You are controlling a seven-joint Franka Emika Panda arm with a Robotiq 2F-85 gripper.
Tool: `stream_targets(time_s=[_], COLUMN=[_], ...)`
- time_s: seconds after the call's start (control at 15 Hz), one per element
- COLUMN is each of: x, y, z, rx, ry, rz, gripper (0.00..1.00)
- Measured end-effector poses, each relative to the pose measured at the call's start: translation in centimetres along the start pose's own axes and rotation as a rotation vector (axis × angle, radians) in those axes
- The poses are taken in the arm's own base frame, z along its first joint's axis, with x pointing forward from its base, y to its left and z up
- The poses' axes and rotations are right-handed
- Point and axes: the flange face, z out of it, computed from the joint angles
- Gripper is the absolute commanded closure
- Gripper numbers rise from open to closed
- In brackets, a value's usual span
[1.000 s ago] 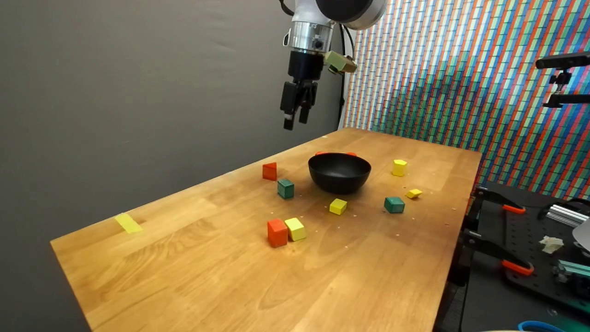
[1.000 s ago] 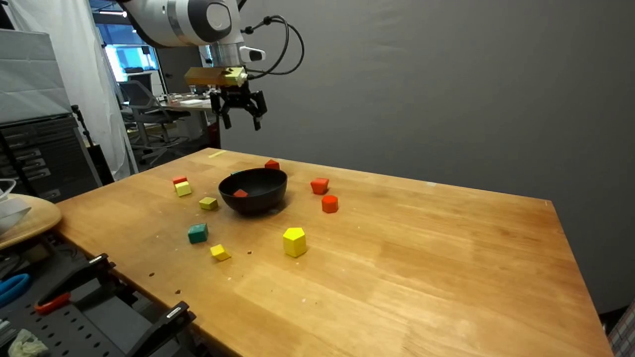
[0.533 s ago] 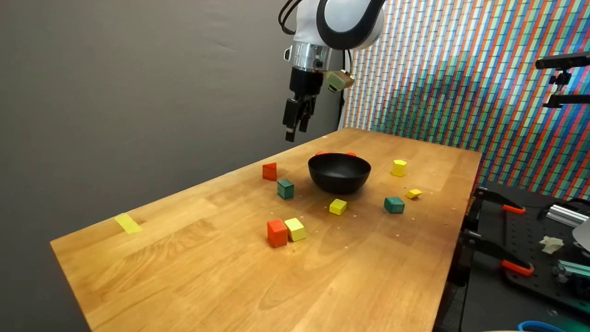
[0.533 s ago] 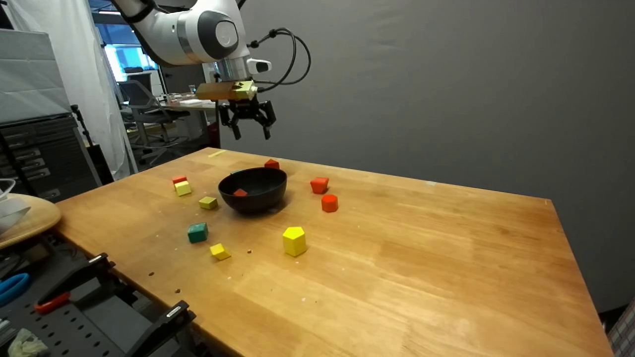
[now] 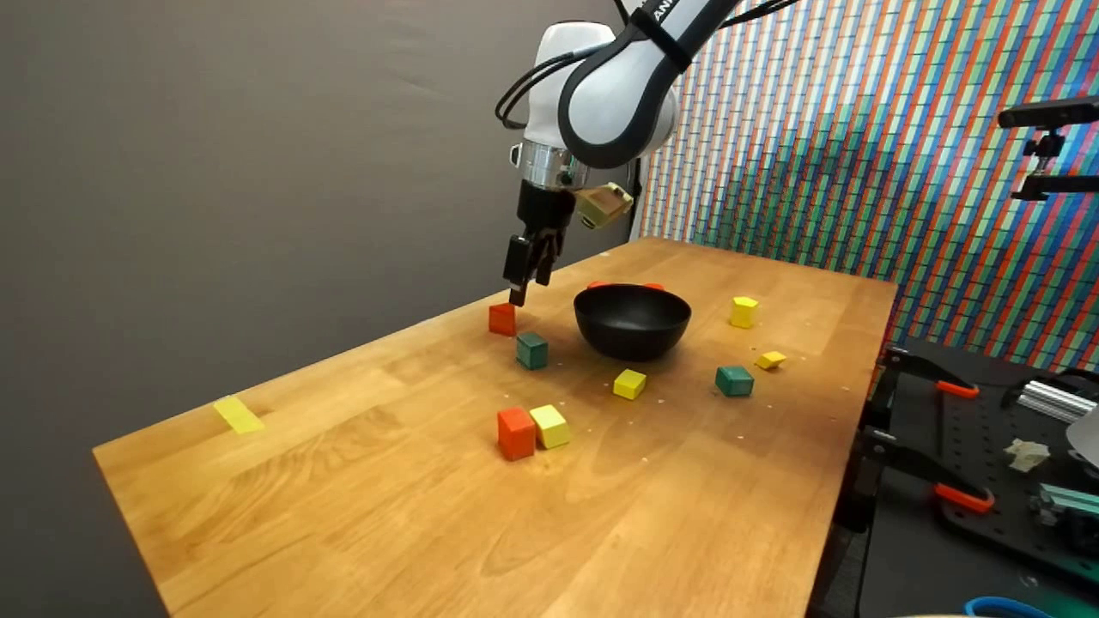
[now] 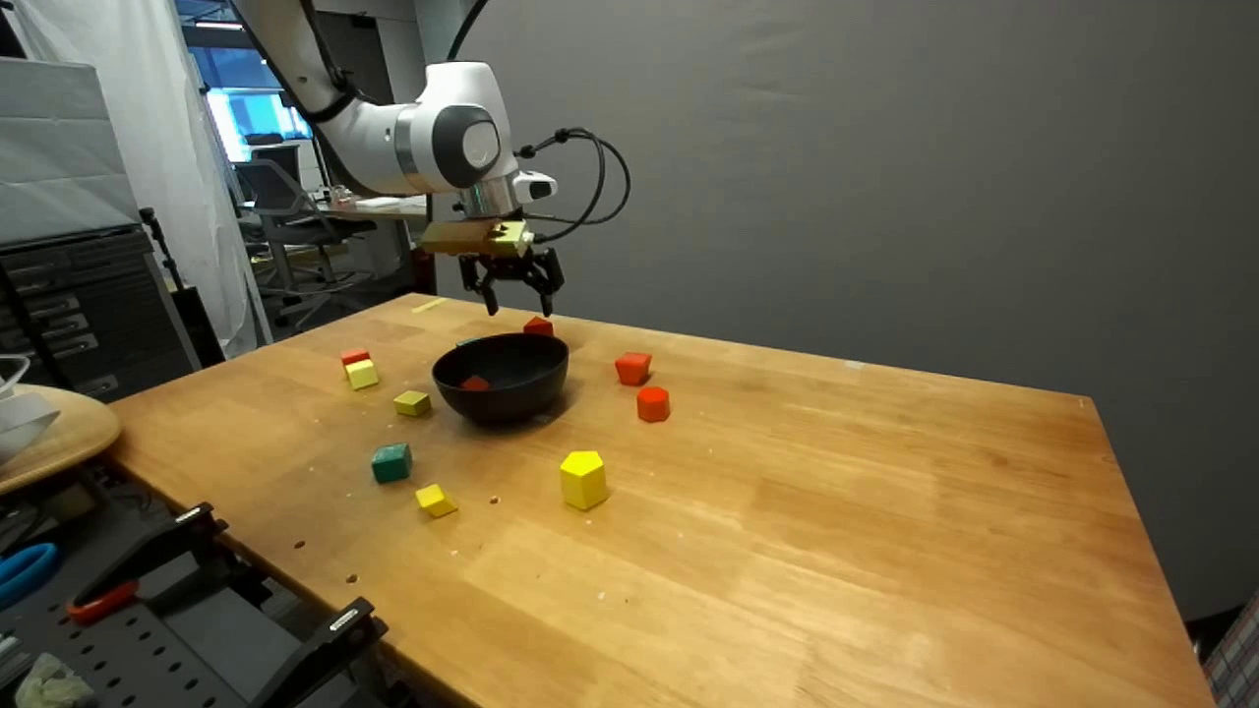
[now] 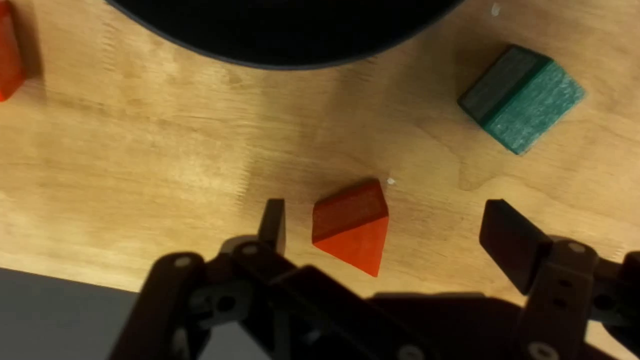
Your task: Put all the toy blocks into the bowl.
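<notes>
- In an exterior view, a robot's black gripper (image 5: 530,290) hangs above a wooden tabletop (image 5: 386,532), its fingers parted, close to a red wedge (image 5: 501,320). A dark green block (image 5: 531,352) rests near the black bowl (image 5: 631,330), and the tops of two red blocks (image 5: 654,287) peek out behind the bowl. In the foreground, an orange-red block (image 5: 516,434) stands just beside a pale yellow block (image 5: 550,427). A yellow cuboid (image 5: 629,385), a teal block (image 5: 734,382), a small yellow wedge (image 5: 771,360) and a yellow pentagonal block (image 5: 743,313) lie scattered nearby. A flat pale-yellow strip (image 5: 239,415) lies near the tabletop's edge.
- In an exterior view, the bowl's inside is visible, with a red block (image 6: 475,383) lying in it. A slant-sided red block (image 6: 632,369) and a many-sided red block (image 6: 653,404) stand whole near the bowl, whose wall hides most of the dark green block. The gap between the gripper's spread fingers shows plainly.
- In the wrist view, looking down, the red wedge lies between the wide-set fingers, bare wood showing on both sides of it. The dark green block appears whole; the bowl is a dark arc cut by the top of the frame, and a cropped red block (image 7: 7,60) sits at the left edge.
</notes>
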Motion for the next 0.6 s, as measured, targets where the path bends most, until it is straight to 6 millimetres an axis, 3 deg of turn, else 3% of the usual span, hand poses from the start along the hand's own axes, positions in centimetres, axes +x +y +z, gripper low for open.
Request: stream_targets(time_s=[0.2,0.27,0.4,0.6], x=[0.8,1.1,1.6,2.4], y=[0.0,-0.1,-0.1,0.2], z=[2.1,2.7,3.7,4.3], rx=[-0.02,-0.028,-0.042,-0.061], ry=[0.003,0.007,0.011,0.024], rz=[-0.007,-0.01,-0.01,0.0], gripper=[0.03,0.23,0.29,0.54])
